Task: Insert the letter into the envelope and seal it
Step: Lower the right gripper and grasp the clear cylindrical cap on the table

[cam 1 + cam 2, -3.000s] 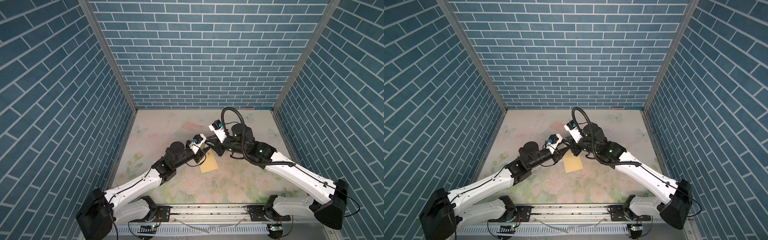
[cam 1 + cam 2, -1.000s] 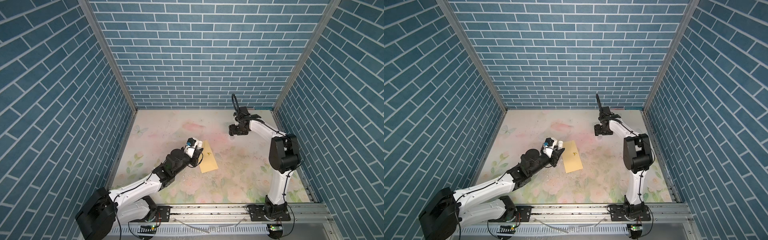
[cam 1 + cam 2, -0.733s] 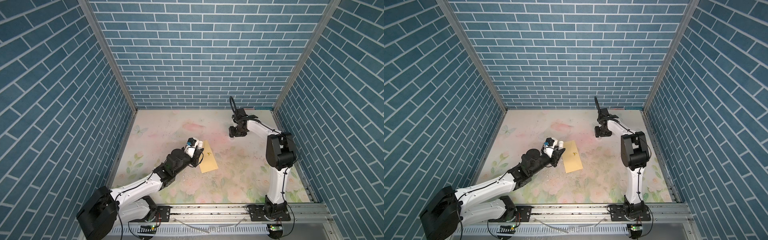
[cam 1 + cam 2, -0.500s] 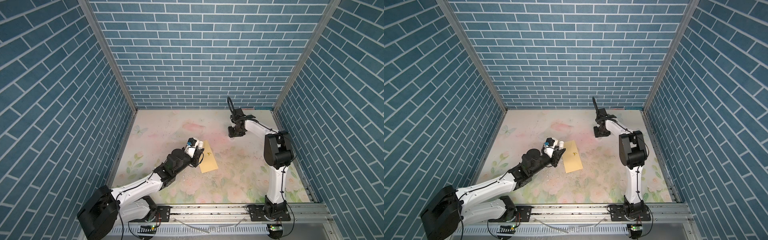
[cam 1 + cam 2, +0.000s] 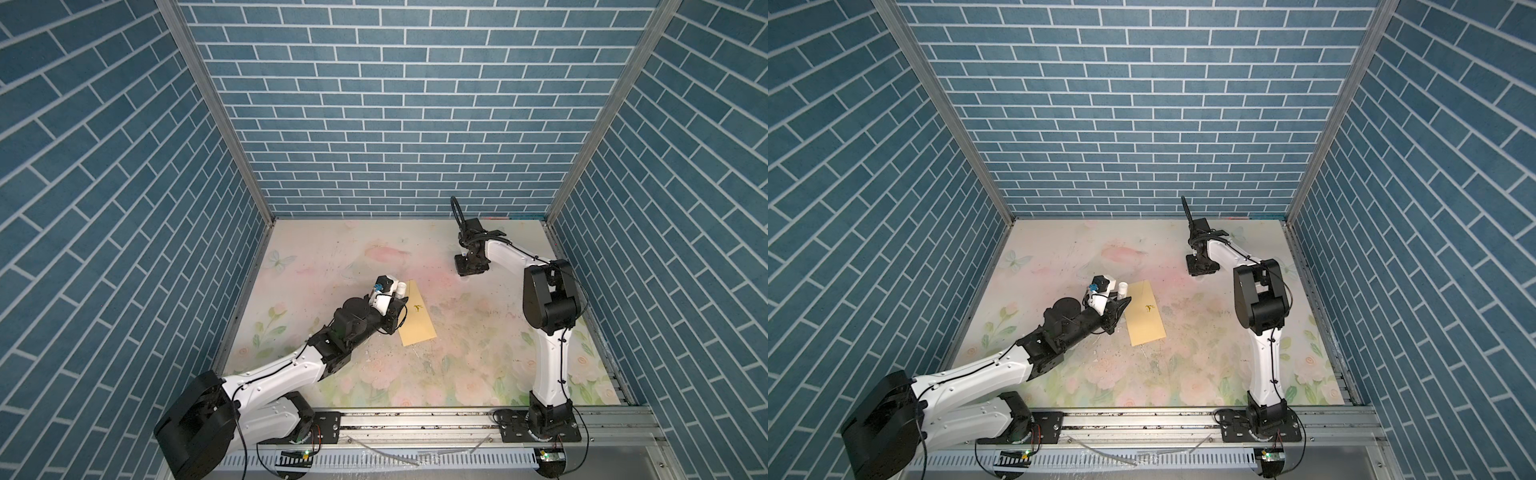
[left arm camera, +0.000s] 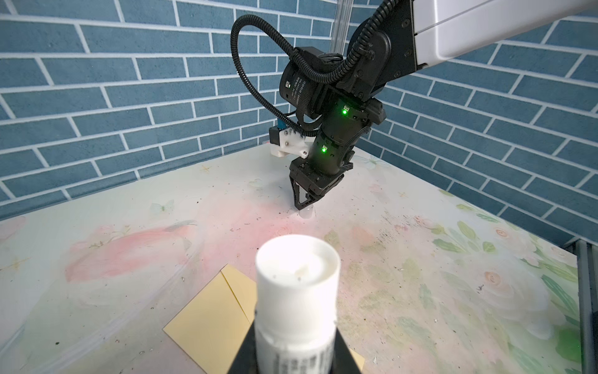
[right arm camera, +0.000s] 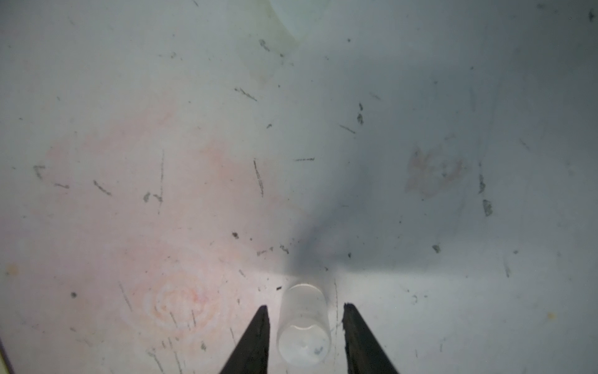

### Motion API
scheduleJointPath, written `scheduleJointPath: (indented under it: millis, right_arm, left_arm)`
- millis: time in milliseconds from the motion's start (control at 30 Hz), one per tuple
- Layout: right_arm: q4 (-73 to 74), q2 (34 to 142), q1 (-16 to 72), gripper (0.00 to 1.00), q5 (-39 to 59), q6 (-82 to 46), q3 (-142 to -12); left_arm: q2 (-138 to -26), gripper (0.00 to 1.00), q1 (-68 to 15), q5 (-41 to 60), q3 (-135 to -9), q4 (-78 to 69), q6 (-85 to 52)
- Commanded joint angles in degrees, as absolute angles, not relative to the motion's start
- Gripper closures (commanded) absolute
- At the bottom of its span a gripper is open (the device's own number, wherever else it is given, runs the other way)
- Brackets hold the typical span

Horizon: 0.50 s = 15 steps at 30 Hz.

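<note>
Left gripper (image 5: 1121,303) clamped, right gripper (image 7: 304,309) low — jaws parted

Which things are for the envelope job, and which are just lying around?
For the job: envelope; white tube in the left pincer; clear cap, probably the tube's, inside the open right pincer.
Just lying about: dark specks on the table.
</note>
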State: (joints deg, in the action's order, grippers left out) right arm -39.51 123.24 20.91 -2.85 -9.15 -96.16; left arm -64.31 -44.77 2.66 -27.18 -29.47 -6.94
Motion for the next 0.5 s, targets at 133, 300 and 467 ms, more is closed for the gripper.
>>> scheduleJointPath:
  millis: [133, 300, 467]
  right_arm:
    - [-41.4, 124.9, 21.3, 0.67, -3.9, -8.0, -99.0]
    - [-41.8, 125.2, 21.4, 0.74, -4.0, -8.0, -99.2]
    - [-42.3, 125.1, 21.3, 0.78, -4.5, -8.0, -99.2]
  left_arm:
    - [-64.4, 1.00, -44.6, 3.2, -27.3, -31.4, -7.5]
    - [-64.3, 1.00, -44.6, 3.1, -27.2, -31.4, -7.5]
    - [-64.3, 1.00, -44.6, 3.0, -27.2, -31.4, -7.5]
